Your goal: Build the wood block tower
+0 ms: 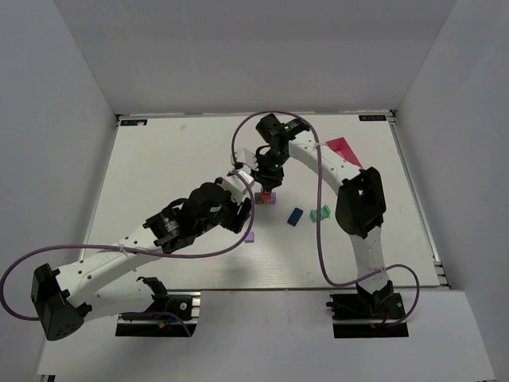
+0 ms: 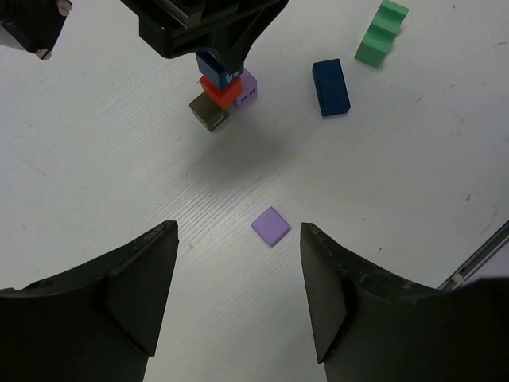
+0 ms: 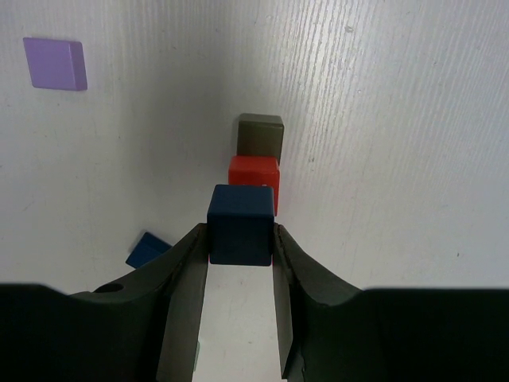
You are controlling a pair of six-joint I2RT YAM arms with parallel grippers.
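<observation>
The tower stands mid-table: a dark grey block at the bottom with a red block on it. My right gripper is shut on a blue cube and holds it directly over the red block; I cannot tell whether the two touch. A lilac block sits right beside the dark grey one, as part of the stack's base. My left gripper hangs open and empty just short of a flat lilac square. From above, the tower shows just in front of the right gripper.
A long blue block and a green stepped block lie to the right of the tower. A pink tray sits at the back right, beside the right arm. White walls enclose the table on three sides.
</observation>
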